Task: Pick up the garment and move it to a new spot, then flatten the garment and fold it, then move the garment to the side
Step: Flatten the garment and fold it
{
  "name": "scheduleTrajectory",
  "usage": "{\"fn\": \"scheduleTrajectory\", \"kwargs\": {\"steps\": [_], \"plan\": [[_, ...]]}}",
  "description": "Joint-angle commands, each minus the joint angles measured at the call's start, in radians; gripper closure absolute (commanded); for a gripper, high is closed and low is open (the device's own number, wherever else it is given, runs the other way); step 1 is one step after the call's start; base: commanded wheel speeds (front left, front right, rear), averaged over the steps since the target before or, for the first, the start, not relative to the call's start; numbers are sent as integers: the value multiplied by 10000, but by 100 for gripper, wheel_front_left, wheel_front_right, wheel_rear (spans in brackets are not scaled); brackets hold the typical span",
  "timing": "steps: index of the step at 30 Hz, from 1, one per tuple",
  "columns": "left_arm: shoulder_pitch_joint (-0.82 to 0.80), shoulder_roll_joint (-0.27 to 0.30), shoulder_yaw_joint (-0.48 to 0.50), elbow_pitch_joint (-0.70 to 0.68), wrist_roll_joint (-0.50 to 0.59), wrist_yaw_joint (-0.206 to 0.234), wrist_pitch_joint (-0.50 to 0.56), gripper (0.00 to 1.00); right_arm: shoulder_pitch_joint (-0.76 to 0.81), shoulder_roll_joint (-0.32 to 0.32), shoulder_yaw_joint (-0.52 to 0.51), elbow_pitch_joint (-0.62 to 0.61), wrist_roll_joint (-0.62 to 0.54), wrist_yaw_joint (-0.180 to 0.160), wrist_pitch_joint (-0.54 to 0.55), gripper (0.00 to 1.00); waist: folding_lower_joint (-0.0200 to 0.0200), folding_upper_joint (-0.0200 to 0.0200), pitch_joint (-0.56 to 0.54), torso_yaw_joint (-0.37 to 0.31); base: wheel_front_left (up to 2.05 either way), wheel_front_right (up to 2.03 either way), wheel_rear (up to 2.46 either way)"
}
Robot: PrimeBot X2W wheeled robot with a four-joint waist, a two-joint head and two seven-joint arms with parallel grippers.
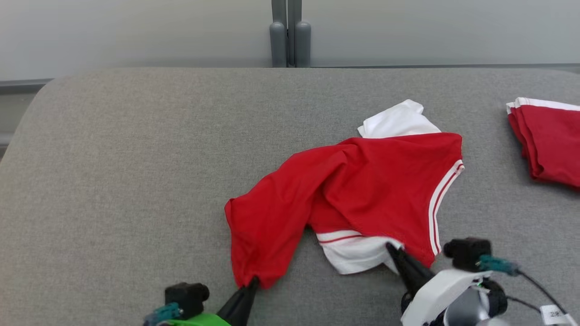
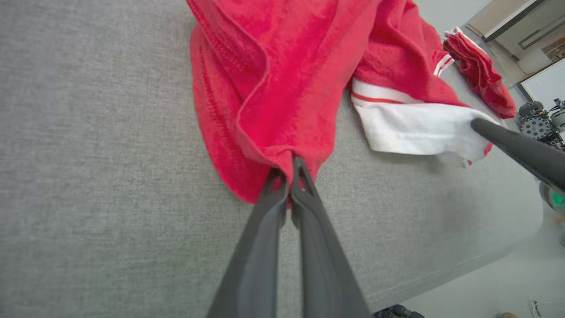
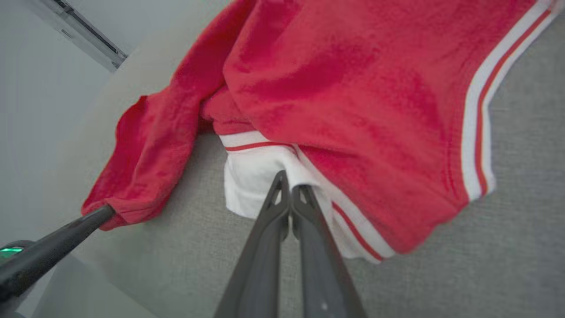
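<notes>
Reaching in from the near edge of the head view, the left hand (image 1: 252,280) is seen low and left of centre. Its two dark fingers are pressed together on the near red corner of the garment (image 1: 362,181). In the left wrist view a fold of red cloth is pinched between the fingertips (image 2: 302,176). The right hand (image 1: 390,246) is angled in from the near right, with its white wrist housing and a black camera block behind it. Its fingers are clamped on the white panel at the garment's near edge, just beside a thin red stripe.

The garment is laid crumpled on the table (image 1: 113,181), right of centre. It is red with white striped trim, and a white piece shows at its far side. The table is covered in grey woven cloth and rounded at its far corners. A second red garment (image 1: 548,140) with white trim is folded at the far right, well apart from the first. Behind the table a pale wall (image 1: 136,31) and grey upright posts (image 1: 290,40) are seen
</notes>
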Motion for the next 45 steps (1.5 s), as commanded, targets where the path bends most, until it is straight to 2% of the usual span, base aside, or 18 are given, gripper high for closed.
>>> {"fn": "scheduleTrajectory", "kwargs": {"steps": [1, 3, 9, 13, 16, 19, 23, 26, 29, 33, 35, 39, 42, 45], "plan": [[132, 283, 175, -627, -281, -22, 91, 100, -129, -29, -259, -784, 343, -1, 5, 100, 0, -1, -252, -215, 0, 0, 0], [232, 620, 466, -1800, -642, -18, 387, 100, -180, -192, -772, -2188, 656, -1, 312, 100, 0, -1, -379, -338, 0, 0, 0], [-115, 1620, 1518, -5773, -1365, 450, 1733, 100, -1090, -641, -2555, -6455, 1901, 1, 1822, 100, 0, -1, -510, -725, 0, 0, 0], [-1077, 2106, 2437, -7681, -1829, 1053, 2734, 100, -2937, -1078, -3535, -7715, 2573, 1, 3054, 100, 0, -1, -280, -1039, 0, 0, 0], [-2270, 2612, 2961, -8224, -2092, 1297, 3565, 100, -4724, -1323, -4106, -7676, 2991, 1, 3996, 100, 0, -1, 72, -1146, 0, 0, 0], [-3963, 2954, 3211, -8028, -2565, 1404, 4399, 100, -6819, -1468, -4621, -6861, 3161, 1, 4907, 100, 0, -1, 726, -1151, 0, 0, 0], [-6406, 3287, 3101, -6770, -2786, 1346, 5182, 100, -9378, -1560, -4665, -5197, 2646, 1, 5704, 100, 0, -1, 1911, -1000, 0, 0, 0], [-8330, 3331, 2812, -5326, -2590, 1193, 5411, 100, -11033, -1389, -4216, -3777, 1896, 2, 5706, 100, 0, -1, 2962, -828, 0, 0, 0], [-10055, 3318, 2519, -3701, -2133, 916, 5293, 100, -12494, -1032, -3724, -2382, 1005, 1, 5171, 100, 0, -1, 3928, -682, 0, 0, 0], [-12370, 3383, 2401, -1299, -1120, 704, 4248, 100, -14628, -526, -3287, -133, -125, 1, 3595, 100, 0, -1, 4997, -620, 0, 0, 0], [-13586, 3196, 2653, -104, -814, 716, 3120, 100, -15576, -408, -2936, 949, -624, 1, 2691, 100, 0, -1, 5394, -636, 0, 0, 0], [-15163, 3095, 2622, 2254, -337, 286, 1115, 100, -16909, -257, -2543, 2620, -998, -1, 892, 100, 0, -1, 5729, -710, 0, 0, 0], [-15596, 2998, 2137, 3472, -351, 40, -127, 100, -16993, -176, -2204, 3470, -675, 1, 78, 100, 0, -1, 5742, -761, 0, 0, 0], [-14850, 2941, 1128, 3958, -474, -16, -1117, 100, -15911, -194, -1685, 3729, -120, 1, -336, 100, 0, -1, 5458, -796, 0, 0, 0]]}}
